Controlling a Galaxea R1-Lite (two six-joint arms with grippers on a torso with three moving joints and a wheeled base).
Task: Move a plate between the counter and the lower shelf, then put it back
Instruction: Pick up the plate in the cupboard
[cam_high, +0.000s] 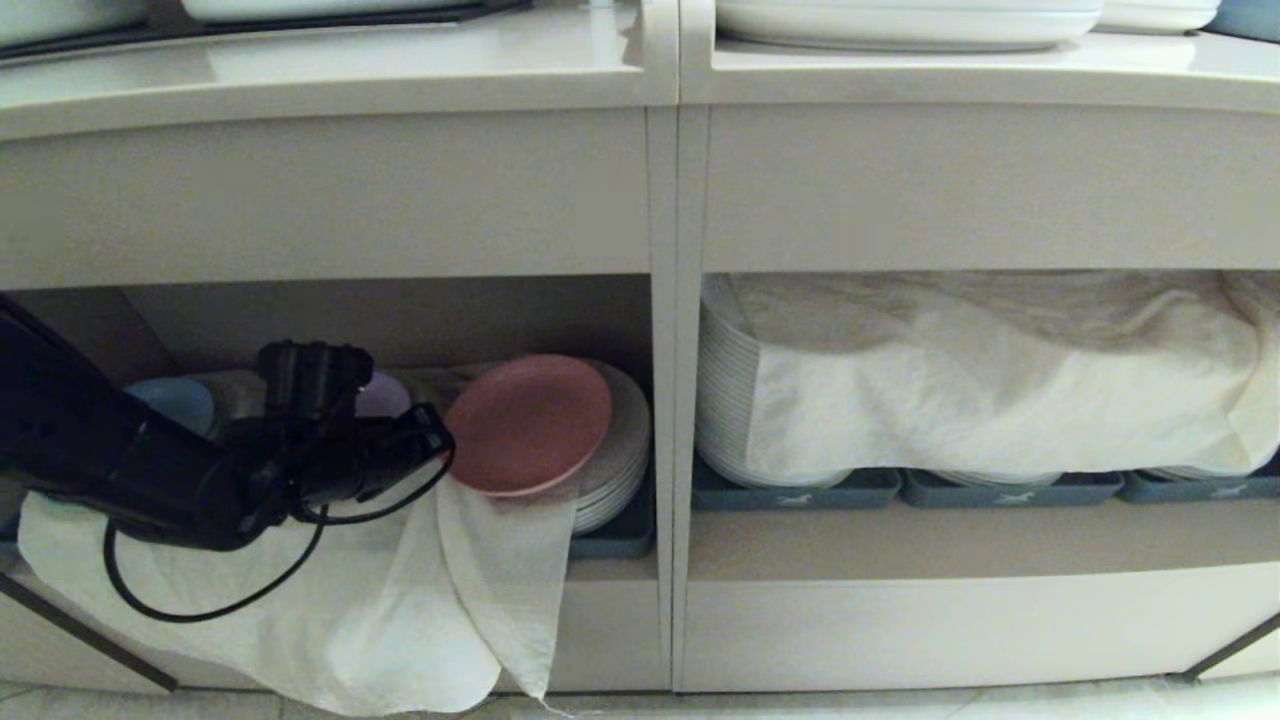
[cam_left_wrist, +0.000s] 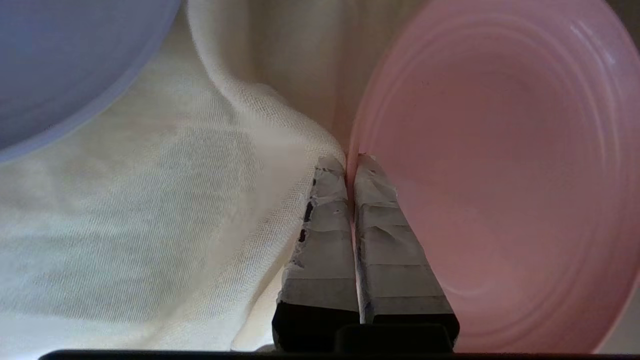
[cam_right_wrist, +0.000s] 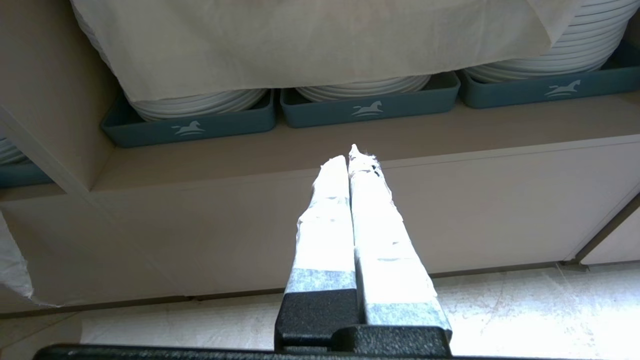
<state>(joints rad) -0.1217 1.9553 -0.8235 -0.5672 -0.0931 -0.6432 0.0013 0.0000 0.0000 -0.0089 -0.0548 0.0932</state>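
the pink plate (cam_high: 528, 423) sits tilted at centre frame, in the lower shelf (cam_high: 610, 568), leaning on a stack of white plates (cam_high: 622, 450). the left claw (cam_left_wrist: 350, 162) is closed, pinching its rim. i judge the lift back to the tabletop (cam_high: 330, 70) remains. a white cloth (cam_high: 400, 600) spills lower left. the right claw (cam_right_wrist: 352, 157) hangs closed, empty, near the floor (cam_right_wrist: 500, 310).

One pink plate (cam_high: 527, 424), four trays (cam_high: 795, 491).
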